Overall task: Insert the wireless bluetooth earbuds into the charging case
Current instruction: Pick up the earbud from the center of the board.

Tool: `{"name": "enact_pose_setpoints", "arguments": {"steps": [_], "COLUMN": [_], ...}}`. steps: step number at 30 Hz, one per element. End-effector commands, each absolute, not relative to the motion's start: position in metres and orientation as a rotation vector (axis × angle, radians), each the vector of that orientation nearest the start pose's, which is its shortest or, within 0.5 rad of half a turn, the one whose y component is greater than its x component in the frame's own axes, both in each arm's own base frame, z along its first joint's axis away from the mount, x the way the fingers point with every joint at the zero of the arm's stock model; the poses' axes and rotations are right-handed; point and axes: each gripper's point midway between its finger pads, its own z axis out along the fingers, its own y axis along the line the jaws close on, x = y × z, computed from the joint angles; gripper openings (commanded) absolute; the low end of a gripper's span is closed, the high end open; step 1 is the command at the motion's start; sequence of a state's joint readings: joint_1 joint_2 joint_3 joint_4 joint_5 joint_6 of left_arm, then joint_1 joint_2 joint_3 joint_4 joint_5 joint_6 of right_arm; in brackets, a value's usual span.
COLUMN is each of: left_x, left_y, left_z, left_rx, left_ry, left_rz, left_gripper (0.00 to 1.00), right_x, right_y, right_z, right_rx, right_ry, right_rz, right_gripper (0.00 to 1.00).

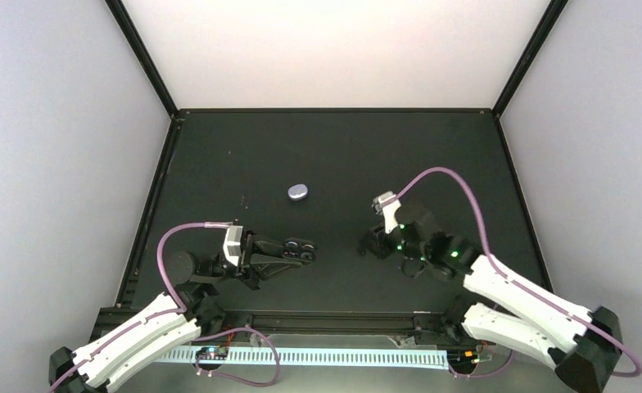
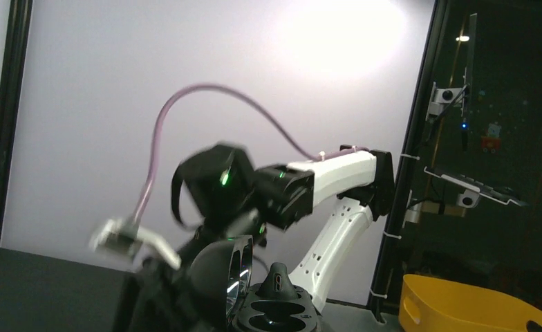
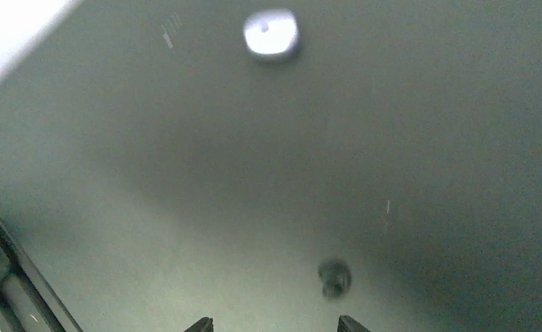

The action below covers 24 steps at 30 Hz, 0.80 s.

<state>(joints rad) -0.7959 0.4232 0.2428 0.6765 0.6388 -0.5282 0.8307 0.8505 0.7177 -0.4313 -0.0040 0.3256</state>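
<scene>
Case (image 2: 276, 310) gapes upward, clamped in the left pincer (image 1: 295, 250) as a steady target, while the right pincer (image 3: 275, 325), spread and empty, hovers low over the desk (image 3: 427, 173), a blurred dark bud (image 3: 334, 278) lying just ahead, probably its next pick.

Right wrist view, all smear: a small dark round blob (image 3: 334, 278) just ahead of the right gripper (image 3: 275, 325), too blurred to name; its fingertips (image 3: 202, 325) cut by the bottom edge. The black open charging case (image 2: 275, 315) clamped in the left gripper (image 1: 300, 250) is cropped below too.
</scene>
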Motion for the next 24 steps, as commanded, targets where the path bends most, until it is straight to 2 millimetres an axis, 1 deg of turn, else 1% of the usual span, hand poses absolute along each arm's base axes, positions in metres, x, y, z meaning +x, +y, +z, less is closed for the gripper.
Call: {"name": "enact_pose_setpoints", "arguments": {"steps": [1, 4, 6, 8, 12, 15, 19, 24], "left_x": [0.078, 0.079, 0.079, 0.079, 0.079, 0.078, 0.078, 0.078], "left_y": [-0.226, -0.226, -0.226, -0.226, -0.225, -0.225, -0.225, -0.225], "left_z": [0.346, 0.345, 0.344, 0.344, 0.343, 0.343, 0.342, 0.341], "left_rx": [0.79, 0.784, 0.786, 0.787, 0.786, 0.787, 0.789, 0.792], "left_ry": [1.034, 1.043, 1.043, 1.045, 1.048, 1.045, 1.045, 1.047], "left_rz": [-1.471, -1.467, -1.468, -1.467, -1.461, -1.458, -1.456, -1.453], "left_gripper": [0.02, 0.01, 0.01, 0.02, 0.02, 0.02, 0.02, 0.02], "right_x": [0.209, 0.221, 0.227, 0.232, 0.235, 0.232, 0.23, 0.231], "right_y": [0.225, 0.214, 0.21, 0.208, 0.213, 0.218, 0.224, 0.23], "right_z": [0.148, 0.115, 0.1, 0.089, 0.073, 0.056, 0.047, 0.041], "right_rx": [-0.387, -0.293, -0.259, -0.241, -0.249, -0.244, -0.214, -0.191], "right_ry": [2.282, 2.345, 2.379, 2.411, 2.46, 2.516, 2.533, 2.553], "right_rz": [0.719, 0.659, 0.639, 0.627, 0.657, 0.69, 0.759, 0.8], "right_gripper": [0.45, 0.44, 0.43, 0.43, 0.43, 0.43, 0.44, 0.46]}}
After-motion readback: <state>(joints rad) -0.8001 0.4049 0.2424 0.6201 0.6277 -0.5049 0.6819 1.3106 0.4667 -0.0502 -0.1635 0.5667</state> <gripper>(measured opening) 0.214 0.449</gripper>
